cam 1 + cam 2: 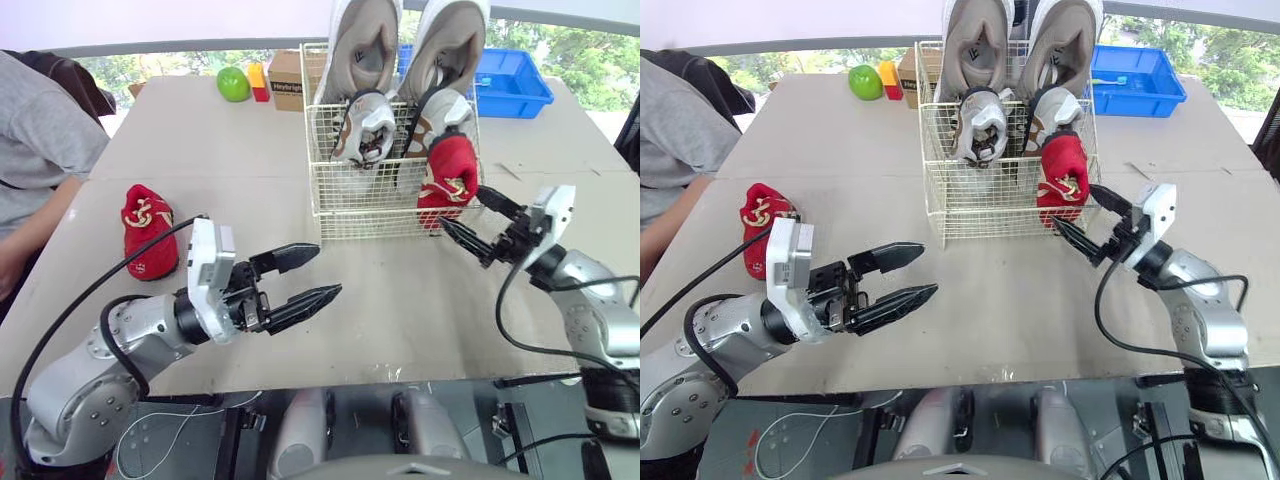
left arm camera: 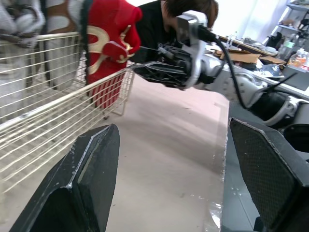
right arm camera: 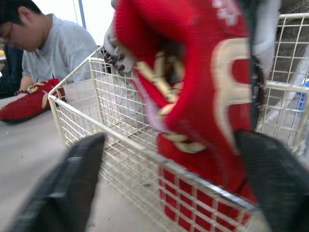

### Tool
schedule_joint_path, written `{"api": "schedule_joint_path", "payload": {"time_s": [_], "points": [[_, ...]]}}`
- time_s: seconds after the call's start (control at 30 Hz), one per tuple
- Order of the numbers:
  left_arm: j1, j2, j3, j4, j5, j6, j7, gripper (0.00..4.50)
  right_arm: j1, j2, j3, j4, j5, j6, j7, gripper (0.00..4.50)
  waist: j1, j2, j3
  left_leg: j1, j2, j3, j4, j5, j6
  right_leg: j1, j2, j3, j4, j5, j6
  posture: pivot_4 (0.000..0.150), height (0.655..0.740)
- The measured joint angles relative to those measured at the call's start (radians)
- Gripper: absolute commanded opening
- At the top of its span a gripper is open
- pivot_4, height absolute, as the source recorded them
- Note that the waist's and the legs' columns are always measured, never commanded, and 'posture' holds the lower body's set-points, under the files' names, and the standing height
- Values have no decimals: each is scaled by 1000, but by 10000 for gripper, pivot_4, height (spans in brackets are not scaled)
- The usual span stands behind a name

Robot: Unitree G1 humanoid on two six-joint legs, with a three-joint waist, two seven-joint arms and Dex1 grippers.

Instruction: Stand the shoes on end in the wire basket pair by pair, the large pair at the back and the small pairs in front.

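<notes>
The wire basket point(image 1: 370, 215) stands mid-table. Two large beige shoes point(image 1: 365, 45) stand on end at its back, and two small white shoes point(image 1: 365, 125) stand in front of them. One small red shoe point(image 1: 448, 180) stands on end in the front right corner, leaning over the rim. My right gripper point(image 1: 460, 206) is open just outside that corner, its fingers close to the red shoe point(image 3: 203, 82). A second red shoe point(image 1: 148, 228) lies on the table at the left. My left gripper point(image 1: 329, 269) hangs open and holds nothing, in front of the basket.
A person in a grey sleeve point(image 1: 40, 140) sits at the table's left edge, near the loose red shoe. Behind the basket are a green apple point(image 1: 233, 83), coloured blocks point(image 1: 258, 80), a cardboard box point(image 1: 285, 80) and a blue bin point(image 1: 510, 82).
</notes>
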Motion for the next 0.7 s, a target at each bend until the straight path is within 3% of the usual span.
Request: {"api": "schedule_joint_path", "payload": {"time_s": [0.17,0.27,0.33,0.47,0.53,0.7], "points": [[67,-158,127,61,18,-29,250,39016,139,-71,-116,-161,44,59,-26,41364,-1,1,0,0,1,0,-1,0,0,-1,1,0,1,0,0,1500,7400],[97,-186,239,126,48,-34,397,39016,202,-155,-133,-280,104,102,35,41364,-5,1,0,1,2,-2,-1,0,0,-1,3,-1,1,0,0,1500,7400],[118,-177,336,196,62,-26,463,39016,238,-212,-133,-356,237,198,92,41364,-5,1,0,1,3,-2,-1,0,0,-1,3,-1,1,0,0,1500,7400],[186,-76,459,332,41,28,414,39016,198,-257,-100,-453,390,295,140,41364,-15,-1,0,1,4,-2,-2,0,0,-1,1,-3,0,-1,-1,1500,7400],[194,43,519,436,11,94,332,39016,113,-256,-47,-490,436,328,134,41364,-13,-2,0,0,4,-2,-2,-3,-5,-2,-7,-7,-2,-1,-1,1500,7400],[-24,364,435,830,82,212,142,39016,-36,-208,73,-515,394,312,129,41364,7,-2,0,-2,2,0,-9,-3,-6,-5,-19,-27,-9,0,-3,1500,7400]]}}
